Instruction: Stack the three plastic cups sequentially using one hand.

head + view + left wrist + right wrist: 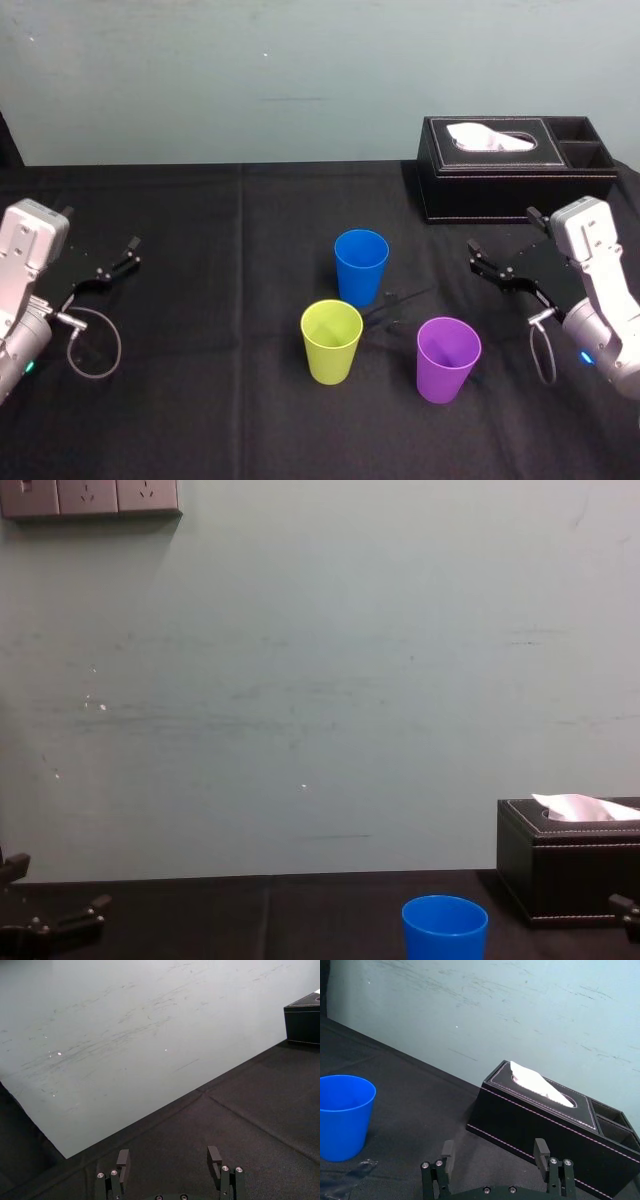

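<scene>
Head view: blue cup [361, 262], yellow-green cup [331, 338], purple cup [448, 356] upright, apart; left gripper [101, 228], right gripper [503, 232] fingers wide.

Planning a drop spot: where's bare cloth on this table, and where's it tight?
Widest bare patch of table: between left gripper and yellow-green cup, back to the wall. Also free: between blue cup and tissue box. Crowded: centre, where the cups cluster, purple cup near right gripper.
</scene>
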### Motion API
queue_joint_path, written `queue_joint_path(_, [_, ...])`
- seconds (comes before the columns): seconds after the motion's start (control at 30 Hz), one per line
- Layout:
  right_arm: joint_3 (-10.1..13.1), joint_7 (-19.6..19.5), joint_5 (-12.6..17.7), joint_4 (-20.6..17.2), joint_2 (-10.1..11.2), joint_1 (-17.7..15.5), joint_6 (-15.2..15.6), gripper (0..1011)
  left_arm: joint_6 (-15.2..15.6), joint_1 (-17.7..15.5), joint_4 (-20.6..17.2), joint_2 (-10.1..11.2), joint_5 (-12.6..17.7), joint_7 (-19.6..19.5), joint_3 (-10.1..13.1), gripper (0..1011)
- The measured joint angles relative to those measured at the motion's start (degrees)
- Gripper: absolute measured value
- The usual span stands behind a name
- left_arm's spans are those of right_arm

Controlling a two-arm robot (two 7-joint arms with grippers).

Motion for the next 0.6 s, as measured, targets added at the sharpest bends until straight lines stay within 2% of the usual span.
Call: queue_joint_path(0.6, [0.0,0.0,0.0,0.0,0.0,0.0,0.0,1000,0.0,0.0,0.0,0.0,0.0,0.0,0.0,1010])
